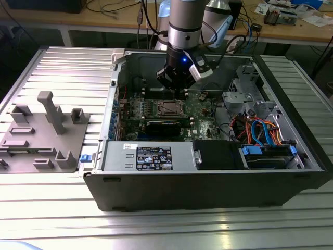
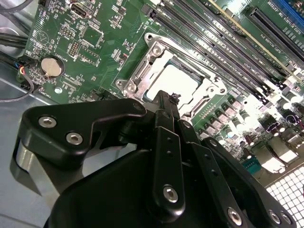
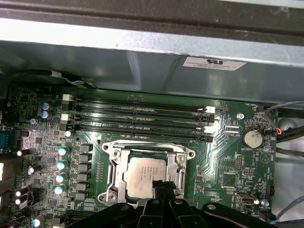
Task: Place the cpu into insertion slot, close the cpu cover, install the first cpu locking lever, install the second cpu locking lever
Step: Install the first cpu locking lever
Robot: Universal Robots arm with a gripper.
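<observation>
Gripper point(image 3: 161, 186), jaws pressed together and empty, above the cpu cover; the cpu point(image 3: 145, 173) may be scratched by a slip.

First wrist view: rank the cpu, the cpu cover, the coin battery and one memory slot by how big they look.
1. memory slot, the longest
2. cpu cover, framing the chip
3. cpu, seated inside the cover, partly hidden by the gripper
4. coin battery, smallest

Gripper point(image 3: 161, 186) is covering the near edge of the cpu point(image 3: 142, 173) and cover point(image 3: 114, 176) on you; levers are blending in, too small to tell.
</observation>
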